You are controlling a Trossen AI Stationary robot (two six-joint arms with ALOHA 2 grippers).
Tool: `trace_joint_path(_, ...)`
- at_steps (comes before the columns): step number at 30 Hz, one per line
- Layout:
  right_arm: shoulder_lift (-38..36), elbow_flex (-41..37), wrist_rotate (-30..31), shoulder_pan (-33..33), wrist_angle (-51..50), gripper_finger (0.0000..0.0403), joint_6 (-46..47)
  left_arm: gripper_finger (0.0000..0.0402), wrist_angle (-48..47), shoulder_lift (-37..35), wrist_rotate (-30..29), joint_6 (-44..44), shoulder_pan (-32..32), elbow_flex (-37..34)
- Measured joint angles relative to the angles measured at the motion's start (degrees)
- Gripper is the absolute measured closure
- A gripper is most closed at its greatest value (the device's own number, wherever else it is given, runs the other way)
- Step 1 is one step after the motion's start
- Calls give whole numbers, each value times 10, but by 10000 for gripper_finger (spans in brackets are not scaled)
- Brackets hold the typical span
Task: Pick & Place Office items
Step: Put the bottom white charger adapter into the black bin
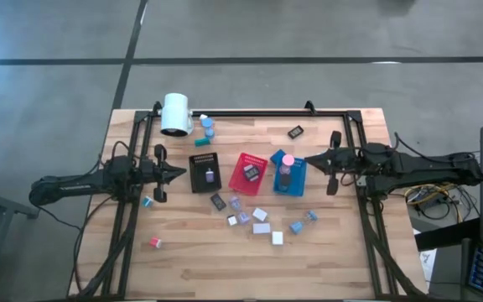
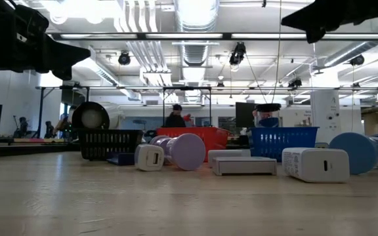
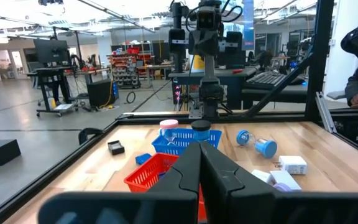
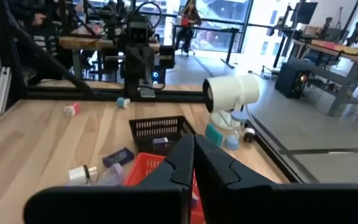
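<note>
Wood table: trays hold a few office items.

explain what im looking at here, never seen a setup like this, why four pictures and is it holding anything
It is a robot with two dark arms at a wooden table. One camera looks straight down, one sits at table height, and one rides on each wrist, looking past that arm's own fingers. The left gripper and the right gripper both hover with fingers shut and hold nothing. In the middle stand a black tray, a red tray and a blue tray. Small office items lie loose in front of them, and a big white cylinder rests by the far edge.
</note>
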Motion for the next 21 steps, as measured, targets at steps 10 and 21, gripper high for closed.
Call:
trace_joint_path(10,10,-2,-6,1,1,394,9,394,0,0,0,-11,0,1)
trace_joint_path(21,58,-4,-26,1,1,394,36,394,0,0,0,8,0,2)
